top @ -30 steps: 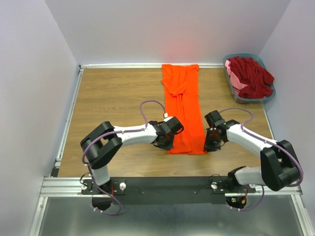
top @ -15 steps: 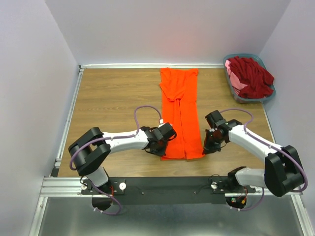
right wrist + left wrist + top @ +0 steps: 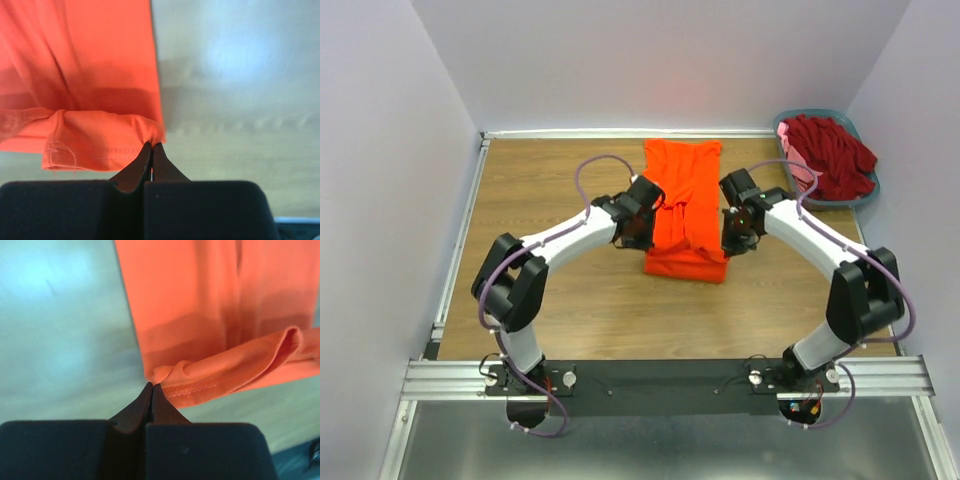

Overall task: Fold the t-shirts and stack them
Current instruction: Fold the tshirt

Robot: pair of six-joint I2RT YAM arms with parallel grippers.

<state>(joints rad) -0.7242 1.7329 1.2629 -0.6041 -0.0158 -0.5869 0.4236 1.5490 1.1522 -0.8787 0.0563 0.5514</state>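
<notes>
Orange t-shirt (image 3: pixel 685 200) lies as a long narrow strip in the middle of the table (image 3: pixel 550 190), its collar end toward the far wall and its near end lifted and doubled back over the body. The left gripper (image 3: pixel 151 388) has its fingers pressed together on the left corner of the stitched hem, and the right gripper (image 3: pixel 151 147) is pinched the same way on the right corner. From where I stand the cloth looks thin, light and limp. It bunches at each pinch and sags in a soft roll between them, so I'd say it has no stiffness of its own. The hem corners seem the sensible hold — the double stitching gives the fingers something thicker to bite, and two matched corners should carry the edge across evenly. If one side leads, I'd expect the fold to land skewed. Over in the far right corner a dark red shirt (image 3: pixel 835 155) and a pink shirt (image 3: pixel 792 150) sit heaped in the basket (image 3: pixel 820 205), not yet folded.
</notes>
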